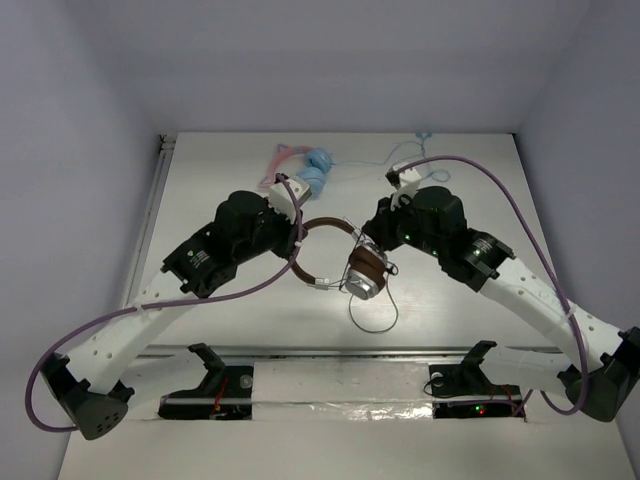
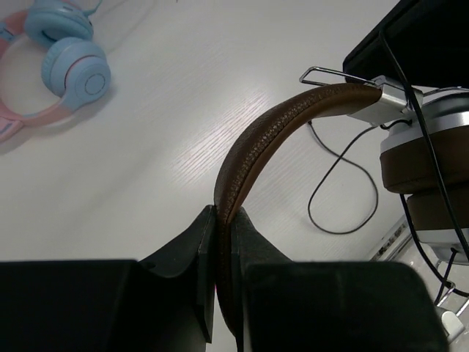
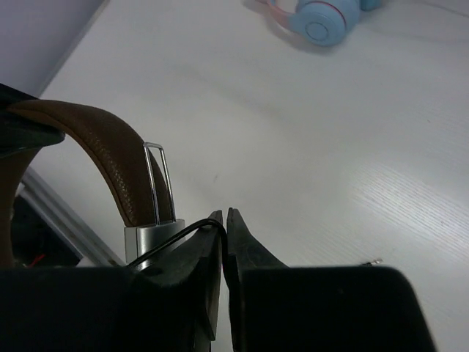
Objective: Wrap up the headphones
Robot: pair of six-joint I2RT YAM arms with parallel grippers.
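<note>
The headphones (image 1: pixel 362 268) with a brown headband (image 2: pixel 278 128) and silver earcups (image 2: pixel 432 128) are held above the table's middle. My left gripper (image 2: pixel 223 220) is shut on the headband, which runs between its fingers. My right gripper (image 3: pixel 224 220) is shut on the thin black cable (image 3: pixel 179 233) right beside the silver headband bracket (image 3: pixel 150 242). The rest of the cable (image 1: pixel 375 315) hangs in a loop below the earcups and also shows in the left wrist view (image 2: pixel 341 191).
Light blue and pink headphones (image 1: pixel 305 170) with a light blue cable (image 1: pixel 400 150) lie at the back of the table; they also show in the left wrist view (image 2: pixel 62 62) and right wrist view (image 3: pixel 322 18). The table's near edge strip (image 1: pixel 330 352) runs past the arm bases.
</note>
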